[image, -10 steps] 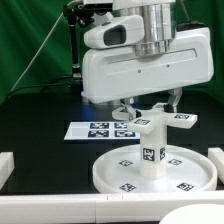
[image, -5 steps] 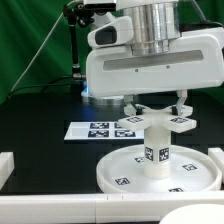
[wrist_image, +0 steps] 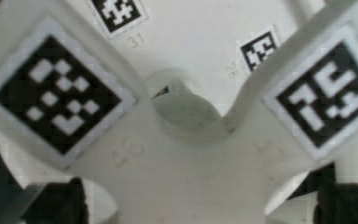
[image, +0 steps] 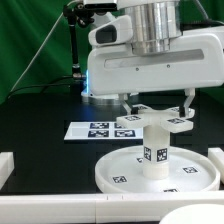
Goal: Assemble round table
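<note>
We see the gripper (image: 160,108) open around the foot (image: 158,117), resting atop the leg (image: 153,150); the leg stands upright at the disc (image: 130,172) centre. The marker board (image: 97,130) lies further back on the exterior view's left

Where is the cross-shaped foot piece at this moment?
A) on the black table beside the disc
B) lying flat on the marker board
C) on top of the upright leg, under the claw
C: the cross-shaped foot piece sits atop the leg, which stands on the round disc, directly beneath the claw.
</note>
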Controlling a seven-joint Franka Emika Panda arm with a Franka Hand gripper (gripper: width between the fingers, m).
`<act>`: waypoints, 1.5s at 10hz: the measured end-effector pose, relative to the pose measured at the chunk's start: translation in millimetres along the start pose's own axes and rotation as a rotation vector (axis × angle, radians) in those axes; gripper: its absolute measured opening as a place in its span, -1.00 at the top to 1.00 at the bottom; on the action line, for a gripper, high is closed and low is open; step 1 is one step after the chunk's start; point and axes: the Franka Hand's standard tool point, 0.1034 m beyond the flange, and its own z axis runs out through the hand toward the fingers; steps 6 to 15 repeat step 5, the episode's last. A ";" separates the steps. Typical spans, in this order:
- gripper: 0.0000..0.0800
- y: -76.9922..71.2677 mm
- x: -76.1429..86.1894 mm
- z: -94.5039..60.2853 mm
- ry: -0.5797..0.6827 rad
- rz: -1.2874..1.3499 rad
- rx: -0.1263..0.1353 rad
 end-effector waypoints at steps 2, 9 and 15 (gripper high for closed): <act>-0.62 -2.3 -1.9 -26.6 -0.014 0.009 0.020; -0.62 -0.4 -2.3 -19.8 -0.015 0.010 0.015; -0.62 -0.4 -2.3 -19.8 -0.015 0.010 0.015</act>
